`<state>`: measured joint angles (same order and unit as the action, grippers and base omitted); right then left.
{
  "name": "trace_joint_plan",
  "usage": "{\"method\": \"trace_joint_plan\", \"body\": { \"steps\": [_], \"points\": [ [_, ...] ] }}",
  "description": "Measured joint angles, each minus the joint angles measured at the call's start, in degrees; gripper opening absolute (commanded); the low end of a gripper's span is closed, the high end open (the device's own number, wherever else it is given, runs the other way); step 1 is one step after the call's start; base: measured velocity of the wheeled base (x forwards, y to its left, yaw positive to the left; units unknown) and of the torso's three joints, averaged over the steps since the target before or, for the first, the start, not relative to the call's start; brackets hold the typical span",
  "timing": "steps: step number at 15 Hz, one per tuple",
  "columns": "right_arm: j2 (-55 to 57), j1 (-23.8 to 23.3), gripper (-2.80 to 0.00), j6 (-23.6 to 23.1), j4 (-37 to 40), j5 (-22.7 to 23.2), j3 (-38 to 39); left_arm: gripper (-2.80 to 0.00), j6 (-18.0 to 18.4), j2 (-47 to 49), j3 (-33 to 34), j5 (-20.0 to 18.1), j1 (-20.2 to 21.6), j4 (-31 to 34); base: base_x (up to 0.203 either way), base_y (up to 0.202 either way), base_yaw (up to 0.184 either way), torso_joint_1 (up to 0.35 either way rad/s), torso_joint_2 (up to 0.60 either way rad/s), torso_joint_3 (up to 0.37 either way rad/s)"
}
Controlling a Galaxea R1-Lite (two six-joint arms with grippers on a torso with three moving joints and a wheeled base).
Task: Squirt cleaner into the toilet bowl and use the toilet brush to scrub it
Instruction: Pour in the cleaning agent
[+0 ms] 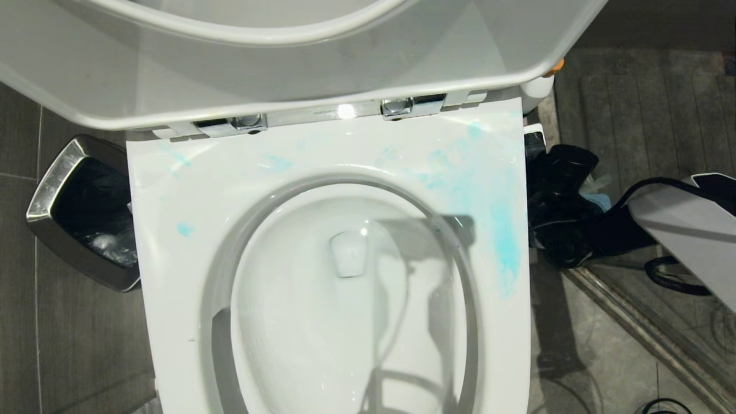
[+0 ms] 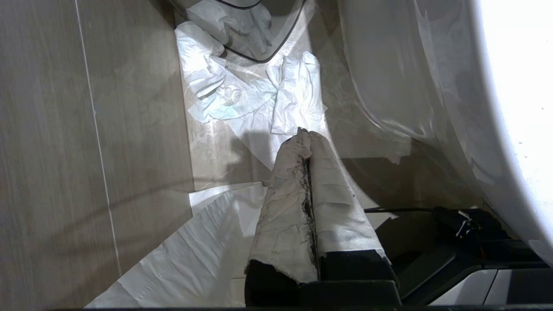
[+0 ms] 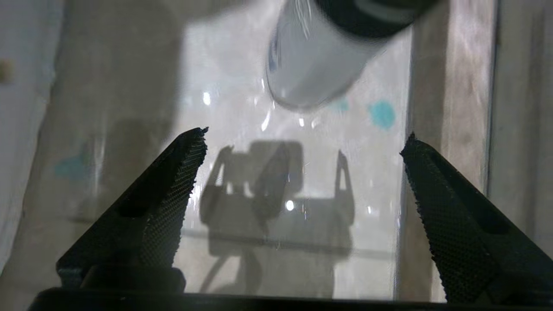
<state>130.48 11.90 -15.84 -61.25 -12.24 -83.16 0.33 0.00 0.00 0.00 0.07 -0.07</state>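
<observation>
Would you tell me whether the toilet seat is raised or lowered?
Raised: the toilet seat stands up at its hinges, leaving the blue-stained ceramic rim bare.

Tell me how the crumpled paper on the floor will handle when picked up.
The paper lies creased and bunched, so it is probably floppy and very light. It looks thin, so it may tear under a hard pinch.
</observation>
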Motion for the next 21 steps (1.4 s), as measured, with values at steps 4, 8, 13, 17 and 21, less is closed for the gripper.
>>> {"method": "trace_joint_plan", "body": {
  "steps": [4, 8, 13, 17, 21],
  "points": [
    [2.29, -1.43, 0.0, -2.41, -0.18, 4.86, -5.79, -2.8, 0.02, 0.0, 0.0, 0.02, 0.0, 0.0, 0.0, 0.0, 0.0, 0.0, 0.0, 0.0],
    [5.71, -1.74, 0.0, -5.28, -0.73, 7.18, -13.66, -2.8, 0.02, 0.0, 0.0, 0.0, 0.0, 0.0, 0.0, 0.0, 0.0, 0.0, 0.0, 0.0],
    [9.92, -1.77, 0.0, -8.3, -0.77, 8.08, -24.47, -2.8, 0.02, 0.0, 0.0, 0.0, 0.0, 0.0, 0.0, 0.0, 0.0, 0.0, 0.0, 0.0],
    [12.34, -1.8, 0.0, -8.95, -0.88, 8.0, -29.63, -2.8, 0.02, 0.0, 0.0, 0.02, 0.0, 0.0, 0.0, 0.0, 0.0, 0.0, 0.0, 0.0],
    [13.08, -1.91, 0.0, -9.3, -1.01, 8.15, -30.2, -2.8, 0.02, 0.0, 0.0, 0.0, 0.0, 0.0, 0.0, 0.0, 0.0, 0.0, 0.0, 0.0]
  ]
}}
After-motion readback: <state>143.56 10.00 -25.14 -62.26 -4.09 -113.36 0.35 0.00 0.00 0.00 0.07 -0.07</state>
